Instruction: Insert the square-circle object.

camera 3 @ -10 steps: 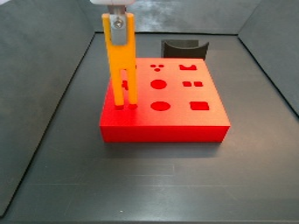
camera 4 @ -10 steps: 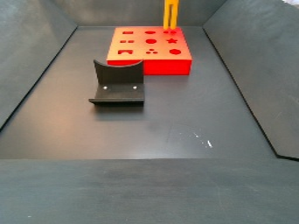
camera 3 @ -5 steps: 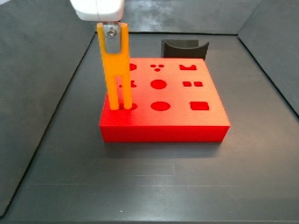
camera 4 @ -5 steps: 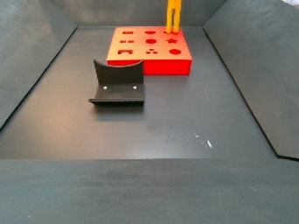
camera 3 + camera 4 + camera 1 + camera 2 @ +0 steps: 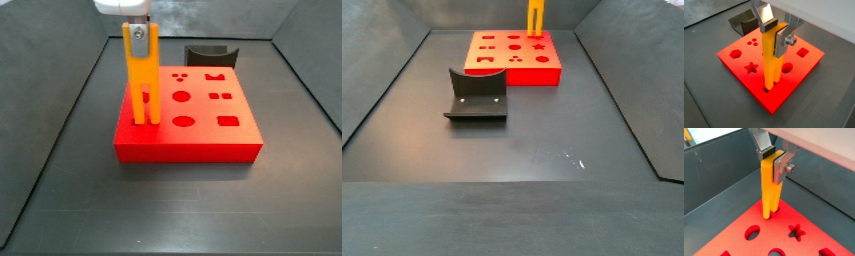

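Note:
The square-circle object is a long orange-yellow bar standing upright at the near-left corner of the flat red block. Its two prongs hover just over holes in the block's top, as both wrist views show. My gripper is shut on the bar's upper end, one silver finger on each side. It also shows in a wrist view and at the top edge of a side view. In a side view only the bar's lower part shows over the block.
The dark fixture stands on the grey floor apart from the block and also shows behind it. The block's top has several other shaped holes. Sloping grey walls enclose the floor.
The bar stood upright half a second ago and still stands upright now. Its prongs sit a little lower over the block than one second ago.

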